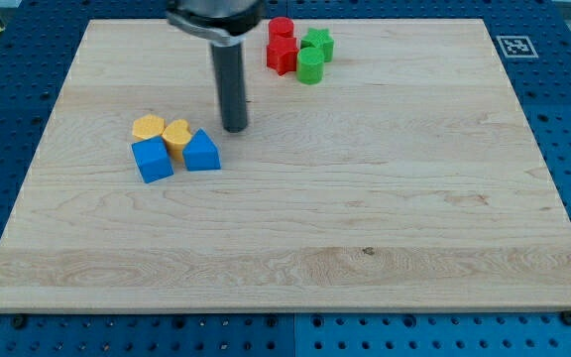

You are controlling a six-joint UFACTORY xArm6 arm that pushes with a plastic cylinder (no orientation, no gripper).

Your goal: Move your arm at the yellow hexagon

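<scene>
The yellow hexagon (148, 127) lies on the wooden board at the view's left, touching a yellow heart-shaped block (176, 133) on its right. A blue cube (152, 160) sits just below the hexagon and a blue triangular block (201, 152) sits below and right of the heart. My tip (235, 128) rests on the board to the right of this cluster, a short gap from the yellow heart and the blue triangular block, touching none of them.
Near the view's top a second cluster holds a red cylinder (282, 29), a red star-like block (284, 55), a green star (317, 43) and a green cylinder (310, 66). A marker tag (515, 46) sits at the board's top right corner.
</scene>
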